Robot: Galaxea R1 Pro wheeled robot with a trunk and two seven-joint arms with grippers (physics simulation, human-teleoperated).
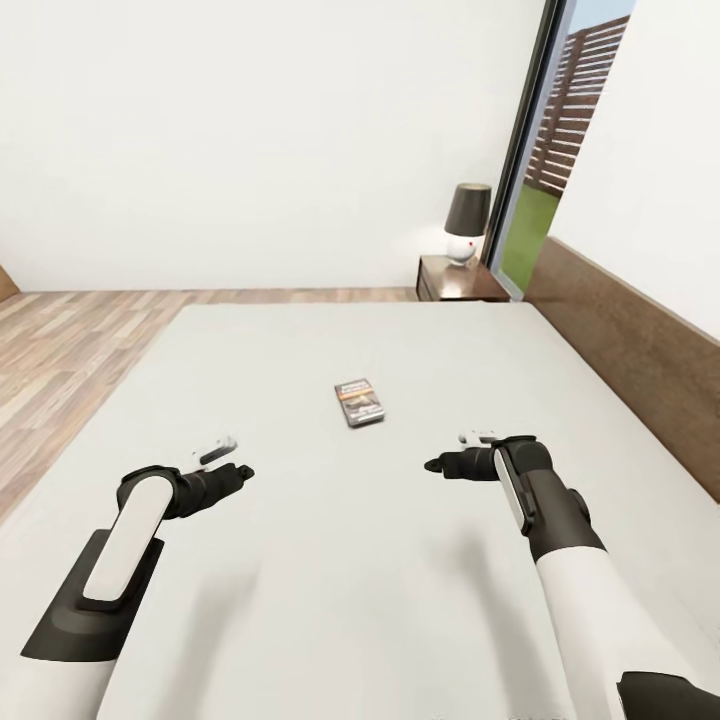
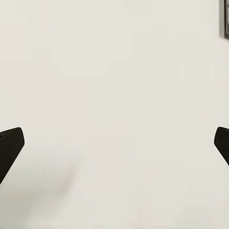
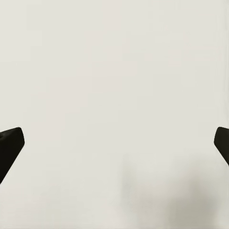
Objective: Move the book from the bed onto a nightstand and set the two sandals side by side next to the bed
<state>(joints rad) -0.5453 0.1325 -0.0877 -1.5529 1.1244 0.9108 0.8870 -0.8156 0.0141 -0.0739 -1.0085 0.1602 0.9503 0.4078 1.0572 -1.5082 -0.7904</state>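
Book (image 1: 360,402) flat on bed (image 1: 300,560), ahead between both hands | left hand (image 1: 240,470), right hand (image 1: 432,465): fingers apart, empty | reach further, pinch its near edge.

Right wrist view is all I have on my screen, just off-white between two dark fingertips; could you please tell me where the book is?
Observer: The book lies flat on the bed, ahead of both arms and between them.
Operator: Thank you. Is either gripper touching it?
Observer: No. The right gripper and the left gripper both hang above the mattress, short of the book; both are open.
Operator: And is a nightstand anywhere in sight?
Observer: Yes, a nightstand stands past the far edge of the bed, by the headboard, with a lamp on top.
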